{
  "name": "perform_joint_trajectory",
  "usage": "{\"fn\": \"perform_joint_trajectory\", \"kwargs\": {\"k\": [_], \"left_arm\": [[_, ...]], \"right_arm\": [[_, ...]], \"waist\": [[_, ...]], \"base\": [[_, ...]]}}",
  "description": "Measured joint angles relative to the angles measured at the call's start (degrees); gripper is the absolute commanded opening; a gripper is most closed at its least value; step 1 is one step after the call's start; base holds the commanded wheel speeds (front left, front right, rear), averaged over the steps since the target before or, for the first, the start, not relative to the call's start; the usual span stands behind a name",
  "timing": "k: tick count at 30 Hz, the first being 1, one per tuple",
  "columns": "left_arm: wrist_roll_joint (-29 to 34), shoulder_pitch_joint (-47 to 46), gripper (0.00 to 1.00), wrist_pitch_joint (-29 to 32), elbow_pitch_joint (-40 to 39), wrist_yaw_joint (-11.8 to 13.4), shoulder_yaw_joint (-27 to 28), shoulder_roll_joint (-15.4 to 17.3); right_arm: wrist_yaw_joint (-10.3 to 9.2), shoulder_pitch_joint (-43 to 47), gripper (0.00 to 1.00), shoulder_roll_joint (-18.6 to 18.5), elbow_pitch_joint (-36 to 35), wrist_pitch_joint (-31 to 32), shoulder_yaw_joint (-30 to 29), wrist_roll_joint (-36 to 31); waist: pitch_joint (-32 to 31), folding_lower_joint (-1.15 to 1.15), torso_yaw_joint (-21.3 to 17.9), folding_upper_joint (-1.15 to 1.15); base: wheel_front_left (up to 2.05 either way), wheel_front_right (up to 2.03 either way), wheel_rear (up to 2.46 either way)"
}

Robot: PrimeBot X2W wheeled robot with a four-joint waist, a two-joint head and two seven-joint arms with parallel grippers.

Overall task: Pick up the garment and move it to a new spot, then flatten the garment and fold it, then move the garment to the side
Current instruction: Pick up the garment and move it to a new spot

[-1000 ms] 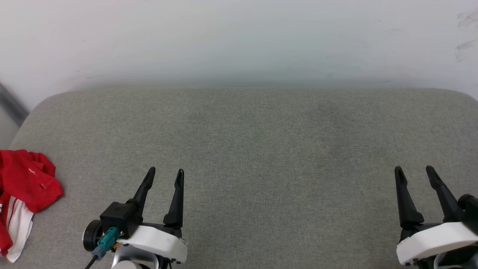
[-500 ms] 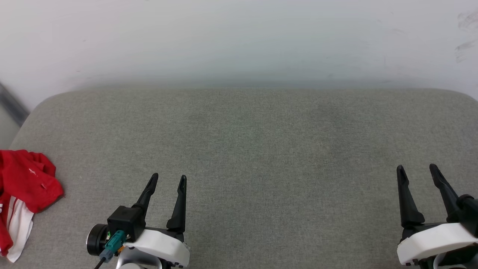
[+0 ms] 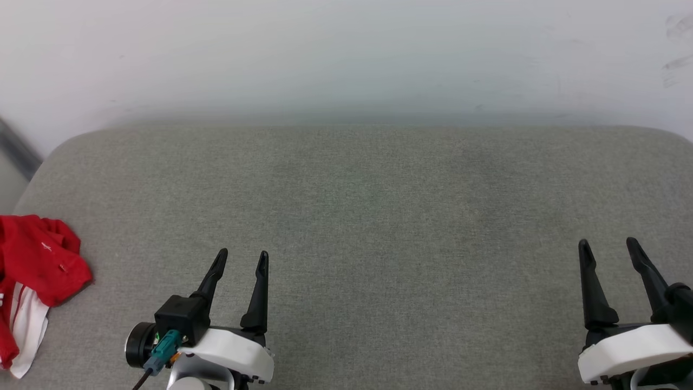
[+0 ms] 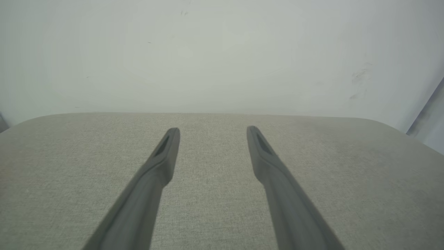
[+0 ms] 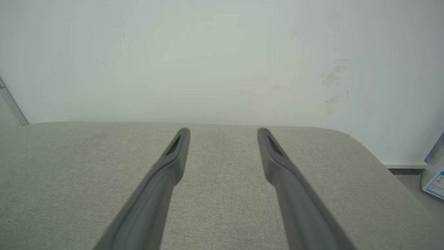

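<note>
Since a second ago the left pincer (image 3: 243, 252) has slid slightly toward 5 o'clock in the head view, and the right pincer (image 3: 606, 241) has edged a touch toward 3 o'clock; the garment (image 3: 38, 260) lies as it did. Both pincers stand with their two dark fingers spread apart and nothing between them, pointing toward 12 o'clock over the grey fabric-covered counter (image 3: 368, 216). The left one sits at about 7 o'clock in the head view, the right one at about 4 o'clock, well apart from each other. The garment is a crumpled red heap with a white, red-striped part hanging at its lower end, lying on the counter at 8 o'clock, cut off by the view's left edge and well apart from the left pincer. Its numbers cannot be made out. A pale wall (image 3: 346, 54) rises behind the counter's far edge at 12 o'clock, with faint scuff marks toward 2 o'clock. Each wrist view looks along its own parted fingers across bare grey fabric to that wall.
</note>
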Motion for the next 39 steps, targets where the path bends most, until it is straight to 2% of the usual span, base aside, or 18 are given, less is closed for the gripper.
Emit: {"fn": "perform_joint_trajectory", "kwargs": {"k": [5, 10, 30, 36, 39], "left_arm": [[-0.3, -1.1, 1.0, 0.0, 0.4, 0.2, 0.5, -0.1], [-0.6, -1.6, 1.0, 0.0, 0.8, 0.9, 1.5, -0.1], [-1.5, -2.5, 1.0, 0.0, -0.6, 2.2, 5.8, 0.3], [-2.0, -2.0, 1.0, 0.0, -1.5, 2.4, 6.5, 0.2], [-2.0, -1.2, 1.0, 0.0, -2.3, 2.6, 7.3, 0.1]], "right_arm": [[0.0, 0.0, 1.0, 0.0, -0.2, -0.4, 0.0, -0.1], [0.0, 0.0, 1.0, 0.0, -1.2, -0.4, 1.4, -0.6], [0.01, -2.6, 1.0, 0.1, -2.2, 0.1, 7.2, -2.4], [0.01, -3.6, 1.0, 0.0, -2.6, 0.3, 8.3, -2.8], [0.01, -4.0, 1.0, 0.1, -2.6, 0.6, 9.0, -2.8]], "waist": [[0.4, 0.0, 1.4, 0.0], [0.7, 0.0, 4.4, 0.0], [2.2, 0.0, 24.6, 0.0], [2.9, 0.0, 29.1, 0.0], [3.5, 0.0, 30.0, 0.0]], "base": [[0.0, 0.0, 0.0], [0.0, 0.0, 0.0], [0.0, 0.0, 0.0], [0.0, 0.0, 0.0], [0.0, 0.0, 0.0]]}}
